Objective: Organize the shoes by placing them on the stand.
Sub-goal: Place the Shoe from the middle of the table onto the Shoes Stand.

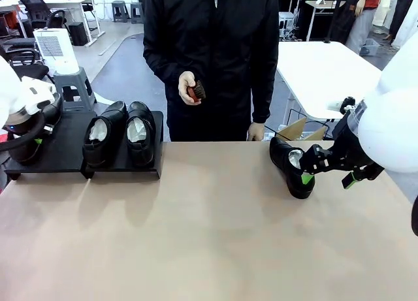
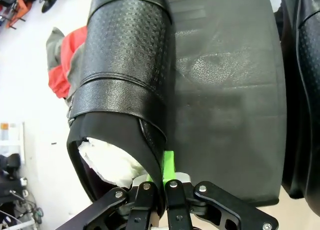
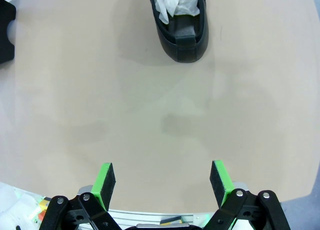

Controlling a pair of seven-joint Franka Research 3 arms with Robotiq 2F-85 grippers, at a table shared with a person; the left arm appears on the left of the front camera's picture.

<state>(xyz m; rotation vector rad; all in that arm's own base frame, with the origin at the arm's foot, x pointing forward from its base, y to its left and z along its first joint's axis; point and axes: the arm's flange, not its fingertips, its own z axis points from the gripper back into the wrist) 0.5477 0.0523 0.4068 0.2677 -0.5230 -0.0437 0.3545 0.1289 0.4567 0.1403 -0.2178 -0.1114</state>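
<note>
While the left gripper pinches a dress shoe's heel rim over the stand, its toe is cut off; the right gripper hangs spread above the desk.

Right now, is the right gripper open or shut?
Open: the right gripper shows green pads spread wide over bare table, nothing between them.

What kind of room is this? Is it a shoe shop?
Probably not a shop; it looks like a robot lab or workshop. Two robot arms work at a table, with white desks and office chairs behind, and a stool nearby.
</note>
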